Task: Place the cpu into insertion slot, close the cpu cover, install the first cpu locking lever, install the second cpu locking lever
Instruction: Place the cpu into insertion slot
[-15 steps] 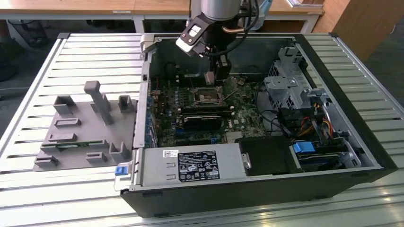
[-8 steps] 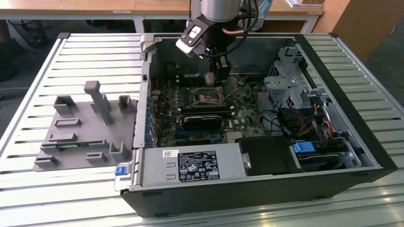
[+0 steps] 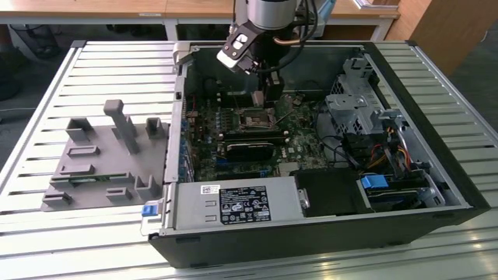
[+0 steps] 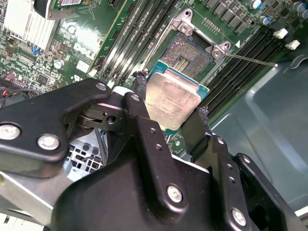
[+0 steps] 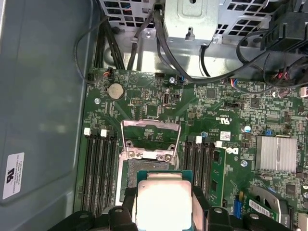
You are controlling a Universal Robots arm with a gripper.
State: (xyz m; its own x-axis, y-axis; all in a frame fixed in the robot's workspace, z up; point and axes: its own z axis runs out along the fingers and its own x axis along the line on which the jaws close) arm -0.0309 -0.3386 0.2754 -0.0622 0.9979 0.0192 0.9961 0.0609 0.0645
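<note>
The cpu (image 4: 173,101) is a flat square chip with a dull silver top on a green edge, and my gripper (image 4: 171,95) is shut on two of its sides. It hangs just above the open insertion slot (image 4: 185,53), partly overlapping it in both wrist views. In the first wrist view the cpu (image 5: 163,195) sits between the black fingers (image 5: 129,204), with the slot (image 5: 144,168) just beyond it. The cpu cover (image 5: 150,132), a silver frame with a window, is swung open past the slot. A thin locking lever (image 4: 250,59) sticks out sideways. In the exterior view the gripper (image 3: 269,96) hovers over the slot (image 3: 257,118).
Memory slots (image 5: 98,168) flank the socket on both sides. A black card (image 3: 249,146) lies in front of the socket and a power supply (image 3: 237,204) nearer still. A drive cage (image 3: 354,111) with cables stands at the exterior view's right. A grey fixture (image 3: 101,157) sits outside the case.
</note>
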